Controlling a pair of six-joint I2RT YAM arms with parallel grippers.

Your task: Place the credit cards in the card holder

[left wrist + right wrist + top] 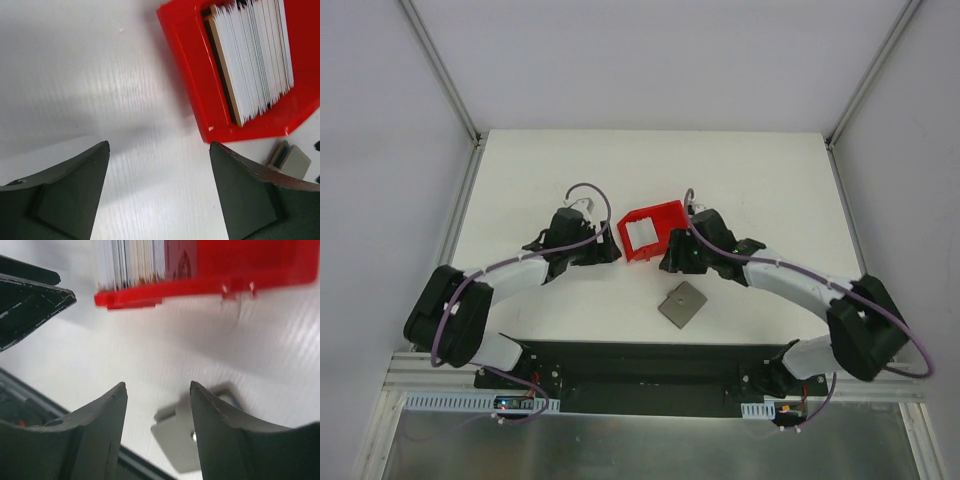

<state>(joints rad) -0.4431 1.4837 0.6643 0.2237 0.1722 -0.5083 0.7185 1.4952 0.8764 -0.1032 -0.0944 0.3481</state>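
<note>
Top external: credit cards (641, 235) stacked upright in red bin (670, 213); card holder (682, 305) closed, flat on table (770, 180), nearer the bases. Left gripper (613, 251) and right gripper (666, 264) flanking the bin, both spread, empty. Right wrist: finger (225, 440) partly hiding the holder.

White table (740, 170), plain pale-grey walls (650, 60) on 3 sides, alu corner rails (438, 65), soft even light.

Bright, even overhead light. The white counter (75, 75) shows streaky glare ahead of the left fingers (60, 195), with a soft shadow beside the red bin (185, 65). Beyond the right fingers (85, 440) the bin is blurred; the wallet (172, 440) between them is out of focus.
</note>
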